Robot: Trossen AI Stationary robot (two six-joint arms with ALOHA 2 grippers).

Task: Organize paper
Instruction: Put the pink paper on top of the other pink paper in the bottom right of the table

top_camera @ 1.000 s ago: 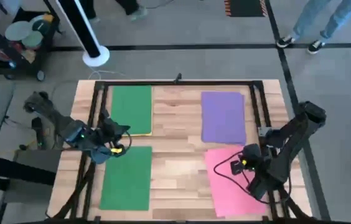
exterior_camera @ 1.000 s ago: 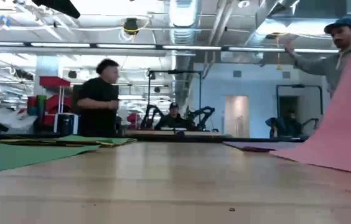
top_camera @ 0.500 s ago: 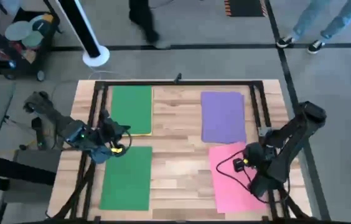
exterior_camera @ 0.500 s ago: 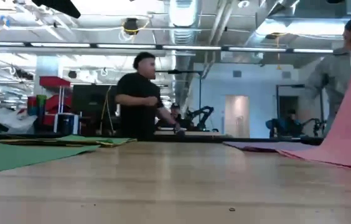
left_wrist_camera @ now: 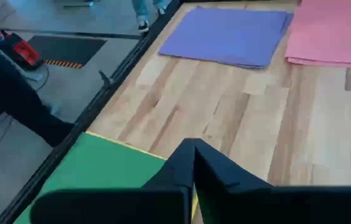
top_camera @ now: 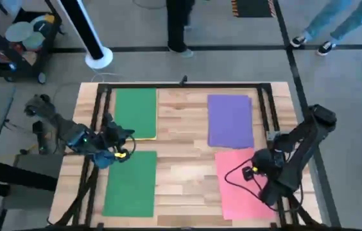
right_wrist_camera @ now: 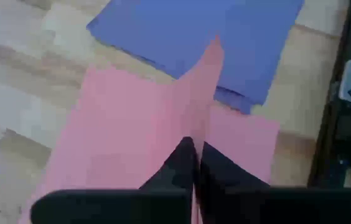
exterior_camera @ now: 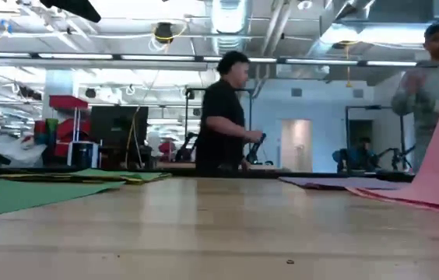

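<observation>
1. Two green sheets (top_camera: 135, 111) and (top_camera: 130, 183), the far one with a thin yellow edge (top_camera: 144, 138) showing.
2. Purple sheet (top_camera: 230, 120).
3. Pink sheet (top_camera: 239, 192).
4. Light wood-plank table (top_camera: 181, 160) with a black frame.
5. Arms dark.

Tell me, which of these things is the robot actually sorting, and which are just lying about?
Part of the job:
- pink paper, pinched in the right claw, one edge lifted
- purple paper
- far green paper, a yellow sheet peeking from under it
- near green paper

Just around:
- cart beside the table
- white pole
- people walking past
</observation>
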